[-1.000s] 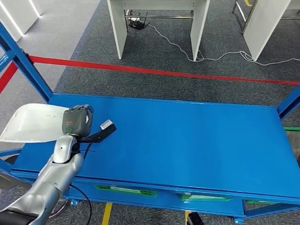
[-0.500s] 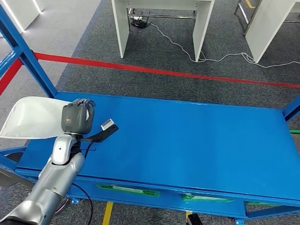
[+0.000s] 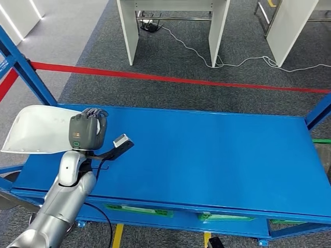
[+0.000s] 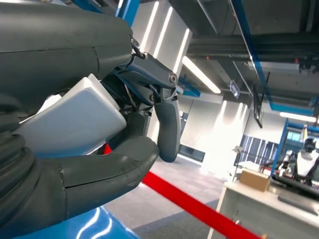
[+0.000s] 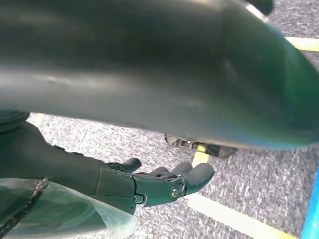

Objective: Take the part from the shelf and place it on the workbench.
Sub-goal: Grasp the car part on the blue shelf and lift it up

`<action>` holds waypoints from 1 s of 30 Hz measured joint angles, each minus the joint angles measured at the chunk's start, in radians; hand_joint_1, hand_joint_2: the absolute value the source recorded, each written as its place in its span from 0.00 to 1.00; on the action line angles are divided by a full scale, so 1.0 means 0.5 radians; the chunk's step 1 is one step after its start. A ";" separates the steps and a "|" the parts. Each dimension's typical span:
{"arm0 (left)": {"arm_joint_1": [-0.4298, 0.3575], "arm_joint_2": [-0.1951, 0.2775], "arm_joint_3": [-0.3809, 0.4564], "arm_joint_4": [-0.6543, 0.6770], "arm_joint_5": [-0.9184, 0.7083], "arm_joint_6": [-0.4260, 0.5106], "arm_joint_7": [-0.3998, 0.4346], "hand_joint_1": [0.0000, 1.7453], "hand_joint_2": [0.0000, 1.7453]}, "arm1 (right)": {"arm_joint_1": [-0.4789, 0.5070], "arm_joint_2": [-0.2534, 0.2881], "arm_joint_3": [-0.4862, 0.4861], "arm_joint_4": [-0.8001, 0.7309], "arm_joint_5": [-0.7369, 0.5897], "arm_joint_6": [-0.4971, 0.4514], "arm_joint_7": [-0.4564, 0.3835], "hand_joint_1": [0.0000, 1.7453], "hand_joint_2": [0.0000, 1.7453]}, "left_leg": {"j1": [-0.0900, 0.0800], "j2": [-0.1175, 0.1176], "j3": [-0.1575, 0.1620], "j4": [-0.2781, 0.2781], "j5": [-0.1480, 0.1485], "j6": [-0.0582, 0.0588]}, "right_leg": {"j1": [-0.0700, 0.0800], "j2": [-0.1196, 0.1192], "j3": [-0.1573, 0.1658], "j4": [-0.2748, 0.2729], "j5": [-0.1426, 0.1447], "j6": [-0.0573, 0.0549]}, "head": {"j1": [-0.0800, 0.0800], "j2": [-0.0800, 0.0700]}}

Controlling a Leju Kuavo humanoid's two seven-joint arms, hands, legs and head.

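Observation:
The part (image 3: 41, 130) is a white curved shell, held by my left hand (image 3: 86, 132) over the left end of the blue workbench (image 3: 202, 150). Most of the part juts out past the bench's left edge. In the left wrist view the dark fingers (image 4: 167, 129) and thumb close around the white part (image 4: 75, 117). My right hand (image 5: 158, 184) hangs low over grey carpet, its fingers stretched out with nothing in them.
Blue frame posts rise at the bench's left end (image 3: 23, 72) and right end (image 3: 318, 111). A red floor line (image 3: 176, 79) runs behind the bench. Further back stand white table legs (image 3: 129, 31) with a loose cable (image 3: 234, 64) on the carpet.
The whole picture has swayed a little, so the camera moved. My left hand keeps its hold on the white part at the bench's left end, at nearly the same spot.

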 joint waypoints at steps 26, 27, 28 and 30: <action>0.342 -0.031 -0.288 -0.541 0.734 -0.245 -0.215 1.00 1.00 | 0.042 -0.008 -0.018 0.002 0.013 -0.042 -0.004 0.00 0.00 | 0.001 0.005 -0.186 0.462 -0.259 -0.022 | 0.001 -0.018 0.012 -0.029 0.015 -0.024 | 0.005 0.000; 0.353 -0.030 -0.290 -0.551 0.738 -0.242 -0.215 1.00 1.00 | 0.042 -0.008 -0.018 0.002 0.015 -0.042 -0.004 0.00 0.00 | 0.000 0.005 -0.137 0.440 -0.225 -0.016 | 0.004 -0.019 -0.012 -0.024 0.030 -0.023 | 0.004 0.000; 0.361 -0.029 -0.290 -0.564 0.739 -0.238 -0.214 1.00 1.00 | 0.042 -0.008 -0.018 0.002 0.015 -0.043 -0.005 0.00 0.00 | -0.002 0.005 -0.057 0.350 -0.171 -0.007 | 0.006 -0.019 -0.034 -0.018 0.042 -0.020 | 0.004 0.000; 0.370 -0.027 -0.290 -0.595 0.736 -0.226 -0.213 1.00 1.00 | 0.041 -0.007 -0.019 0.002 0.010 -0.043 -0.006 0.00 0.00 | -0.011 0.004 0.130 0.073 -0.126 0.020 | 0.010 -0.019 -0.065 -0.007 0.066 -0.010 | 0.006 0.000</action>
